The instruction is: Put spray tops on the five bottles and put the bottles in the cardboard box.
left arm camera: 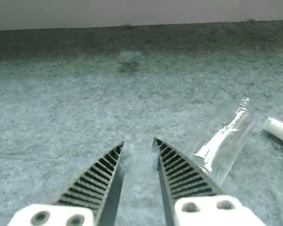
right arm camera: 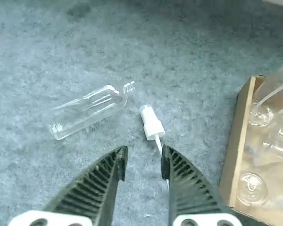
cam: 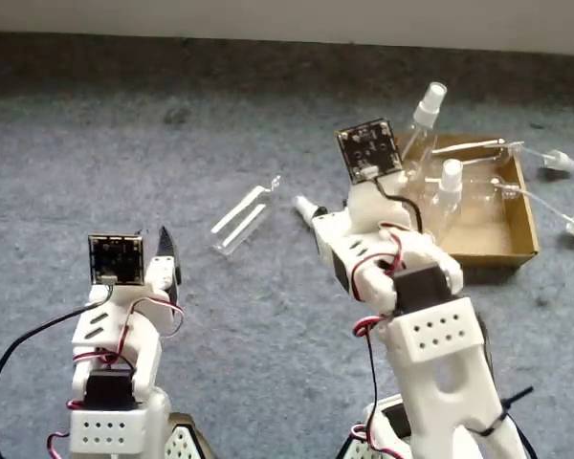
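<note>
My right pincer (right arm camera: 144, 155), fingers apart, hovers over a white plastic spray top (right arm camera: 151, 125) beside a clear uncapped plastic bottle (right arm camera: 89, 110) lying on the grey carpet (cam: 220, 134). My left pincer (left arm camera: 138, 143) gapes narrowly. Capped bottles (cam: 447, 191) sit in the brown cardboard box (cam: 493, 256).

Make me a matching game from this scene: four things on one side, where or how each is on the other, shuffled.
1 loose bottle
2 spray top
3 cardboard box
4 left gripper

A holds capped bottles
B open and empty over carpet
C lying capless on the carpet
D just ahead of the right gripper

Pairs: 1-C, 2-D, 3-A, 4-B
</note>
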Robot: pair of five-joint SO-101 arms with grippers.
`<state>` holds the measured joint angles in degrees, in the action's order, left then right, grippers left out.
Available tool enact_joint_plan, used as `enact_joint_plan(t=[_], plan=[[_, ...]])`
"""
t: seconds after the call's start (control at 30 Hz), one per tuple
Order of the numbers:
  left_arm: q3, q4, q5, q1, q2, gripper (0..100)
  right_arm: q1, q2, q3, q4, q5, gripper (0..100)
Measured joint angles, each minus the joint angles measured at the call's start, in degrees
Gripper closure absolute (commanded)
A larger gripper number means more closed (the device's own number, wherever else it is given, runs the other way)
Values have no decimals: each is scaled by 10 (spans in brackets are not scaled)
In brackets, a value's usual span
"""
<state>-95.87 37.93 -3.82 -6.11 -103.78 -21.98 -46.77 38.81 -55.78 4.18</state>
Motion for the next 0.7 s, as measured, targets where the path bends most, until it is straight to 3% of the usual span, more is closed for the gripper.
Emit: enact_joint_plan(t=[0.13, 0.27, 0.53, 0.7], plan=[[0, -19, 0, -44, 0, 947, -12, 84, -48, 0, -3, 910], [0, -20, 0, -54, 0, 947, -11, 172, -109, -15, -64, 910], [0, -20, 0, -54, 0, 947, -15, 375, -309, -135, -127, 909], [0, -20, 0, -58, 0, 947, -25, 505, -465, -208, -205, 872]])
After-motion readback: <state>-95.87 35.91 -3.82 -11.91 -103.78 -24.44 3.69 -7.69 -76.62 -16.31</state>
